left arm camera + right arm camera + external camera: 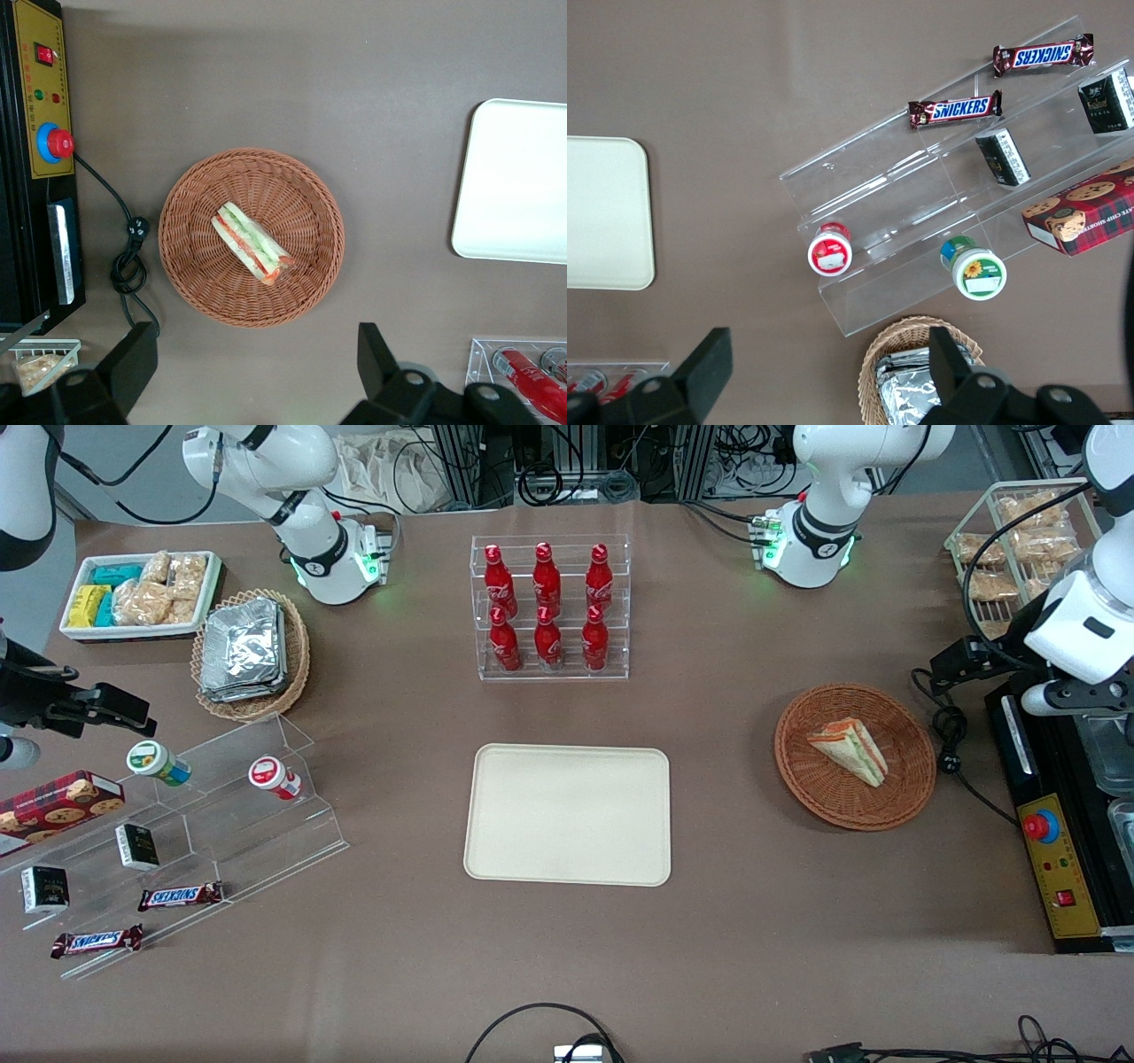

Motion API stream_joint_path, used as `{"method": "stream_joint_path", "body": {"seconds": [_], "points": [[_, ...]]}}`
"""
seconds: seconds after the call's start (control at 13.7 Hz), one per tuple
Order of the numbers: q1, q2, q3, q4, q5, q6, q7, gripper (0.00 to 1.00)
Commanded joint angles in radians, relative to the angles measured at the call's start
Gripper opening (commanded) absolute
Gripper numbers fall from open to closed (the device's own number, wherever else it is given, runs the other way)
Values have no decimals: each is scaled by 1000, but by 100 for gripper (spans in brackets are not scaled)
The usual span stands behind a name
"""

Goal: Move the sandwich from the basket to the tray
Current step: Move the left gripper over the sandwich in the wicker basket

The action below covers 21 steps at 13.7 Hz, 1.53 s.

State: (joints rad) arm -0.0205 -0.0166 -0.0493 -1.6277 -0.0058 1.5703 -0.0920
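hovering high over the basket point(252, 237) with my fingers point(381, 363) spread and empty, i risk pinching the soft sandwich point(252, 243) lying inside it across its slanted wedge, so it slips before reaching the tray point(518, 181).

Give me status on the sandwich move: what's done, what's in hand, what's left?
Done: nothing yet. The sandwich lies in the basket, and the tray holds nothing.
In hand: nothing held. The left pincer is open, hanging above the table beside the basket, clear of the sandwich.
Left: everything. Lower onto the sandwich, grip it, carry it to the tray, release.
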Motion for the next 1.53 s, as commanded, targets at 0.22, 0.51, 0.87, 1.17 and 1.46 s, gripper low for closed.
{"method": "stream_joint_path", "body": {"seconds": [0.22, 0.51, 0.87, 1.17, 1.46], "points": [[10, 29, 0, 34, -6, -32, -5, 100], [14, 26, 5, -64, 3, -1, -92, 100], [14, -45, 6, -324, 12, 241, -309, 100], [7, -65, 0, -503, 69, 423, -504, 100], [4, -83, -3, -650, 111, 585, -647, 100]]}}
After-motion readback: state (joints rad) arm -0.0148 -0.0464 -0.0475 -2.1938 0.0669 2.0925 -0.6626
